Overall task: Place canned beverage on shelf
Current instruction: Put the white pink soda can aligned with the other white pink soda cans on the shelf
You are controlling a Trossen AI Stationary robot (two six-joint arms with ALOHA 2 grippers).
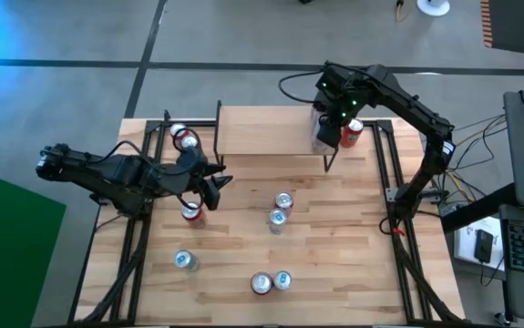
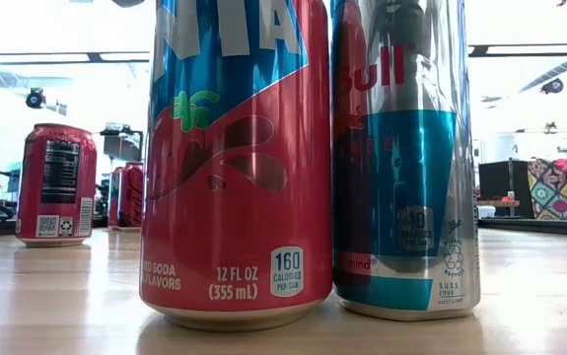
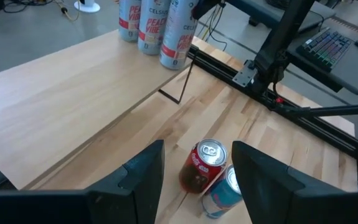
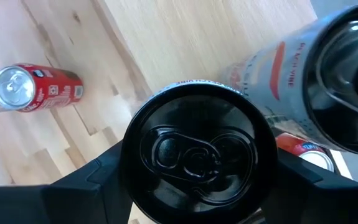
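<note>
The shelf [image 1: 266, 130] is a light-wood plank at the table's far side. Three tall silver cans stand at its right end [image 3: 129, 18] [image 3: 150, 25]. My right gripper [image 4: 197, 171] is shut on the third, a black-topped can [image 4: 197, 149], also seen from the left wrist [image 3: 175, 34]. My left gripper [image 1: 218, 182] hovers open above the table's left half and holds nothing. Through its fingers [image 3: 141, 177] I see a red can [image 3: 203, 165] and a blue can [image 3: 222, 194] standing on the table. My right gripper pinches the black-topped can between its two fingers [image 4: 113, 171], on opposite sides of its upper wall just under the rim [image 4: 132, 158]. The fingers come from above, pointing steeply down. The can is upright, and its base [image 3: 171, 62] seems to rest on the shelf's near right corner.
Loose cans stand about the table: two red ones far left [image 1: 185, 137], one under my left arm [image 1: 191, 211], one near left [image 1: 185, 261], a pair near the front edge [image 2: 234, 158] [image 2: 401, 158]. A red can [image 1: 354, 133] stands right of the shelf.
</note>
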